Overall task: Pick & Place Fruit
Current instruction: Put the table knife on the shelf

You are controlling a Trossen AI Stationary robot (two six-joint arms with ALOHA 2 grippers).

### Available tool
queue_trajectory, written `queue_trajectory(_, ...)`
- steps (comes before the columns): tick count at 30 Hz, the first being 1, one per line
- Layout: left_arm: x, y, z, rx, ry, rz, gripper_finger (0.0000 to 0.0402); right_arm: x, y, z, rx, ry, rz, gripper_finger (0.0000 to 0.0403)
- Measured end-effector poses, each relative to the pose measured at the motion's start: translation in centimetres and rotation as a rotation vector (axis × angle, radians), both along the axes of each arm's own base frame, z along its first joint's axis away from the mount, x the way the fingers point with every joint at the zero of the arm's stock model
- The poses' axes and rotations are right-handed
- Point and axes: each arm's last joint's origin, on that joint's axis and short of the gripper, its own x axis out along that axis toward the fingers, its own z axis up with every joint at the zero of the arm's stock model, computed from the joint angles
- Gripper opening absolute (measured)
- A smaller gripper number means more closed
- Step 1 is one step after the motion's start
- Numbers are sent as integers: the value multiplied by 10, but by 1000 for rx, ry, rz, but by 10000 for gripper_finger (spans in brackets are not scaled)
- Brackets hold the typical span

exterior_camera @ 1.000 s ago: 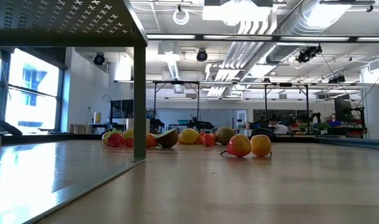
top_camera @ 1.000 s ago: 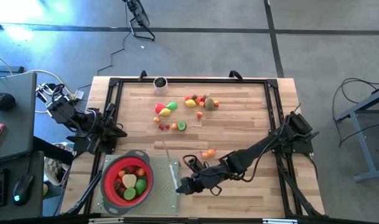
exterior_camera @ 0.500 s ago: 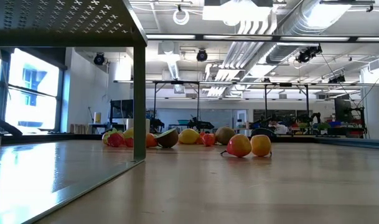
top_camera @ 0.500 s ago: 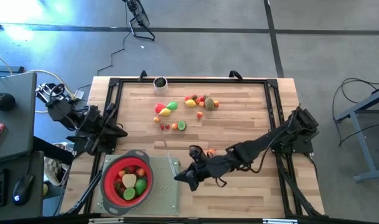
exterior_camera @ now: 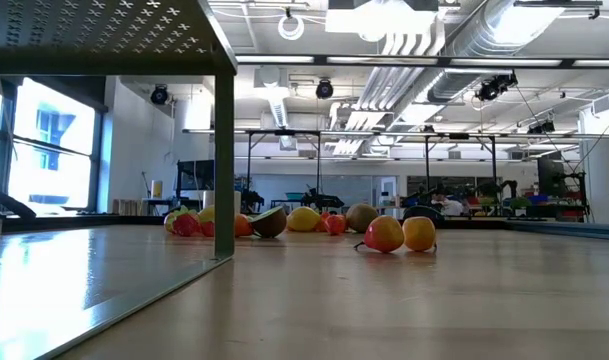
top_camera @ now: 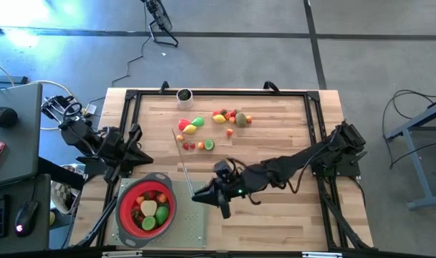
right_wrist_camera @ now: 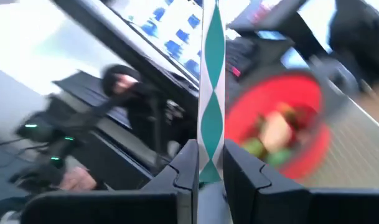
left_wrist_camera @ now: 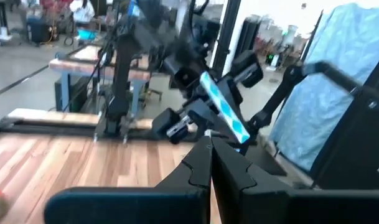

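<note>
Several small toy fruits [top_camera: 216, 122] lie loose on the wooden table's far middle, and two more [exterior_camera: 400, 233] show in the low view. More fruit sits in the red strainer [top_camera: 146, 208] on a grey board [top_camera: 189, 226] at the near left. My right gripper [top_camera: 201, 195] hovers beside the strainer, shut on a slim knife [top_camera: 183, 161]. My left gripper [top_camera: 144, 158] is shut and holds nothing, at the table's left edge just beyond the strainer; its closed fingertips [left_wrist_camera: 208, 163] show in the left wrist view. My right gripper pinches the knife's near end [right_wrist_camera: 209, 163] between its two fingers. The fingers come level from the table's right and lie across the knife. Whether that end is handle or blade, I cannot tell. The knife is lifted clear, and its free end [top_camera: 177, 134] reaches toward the far edge.
A small white cup [top_camera: 183, 94] stands at the far edge. A black frame [top_camera: 218, 92] runs around the tabletop. Bare wood lies at the near right [top_camera: 289, 222]. A desk with a mouse [top_camera: 21, 215] stands left of the table.
My right gripper has risen, gone toward the far edge and a little left, and rolled. The knife, which was already held over the board's right edge, is lifted higher and its free end has swung toward the far fruit. My left gripper has gone a little toward the table's middle.
</note>
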Motion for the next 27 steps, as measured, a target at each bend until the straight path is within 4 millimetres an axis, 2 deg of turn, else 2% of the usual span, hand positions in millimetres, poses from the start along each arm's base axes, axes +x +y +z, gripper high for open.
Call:
queue_trajectory(4,3,-3,8,-4,-78,-9,1,1,-2,9,-63,-109,8,41)
queue_trajectory(9,10,-8,10,79,-124,4,1,2,-4,10,-105,-137,8,41)
queue_trajectory(12,13,-11,11,66,-130,6,14,2,-4,10,-113,-132,31,41)
queue_trajectory(22,13,-12,17,31,-186,-21,144,2,-4,9,-130,-133,55,41)
queue_trajectory(27,23,-20,12,55,-155,-23,200,2,-3,9,-143,-138,66,41)
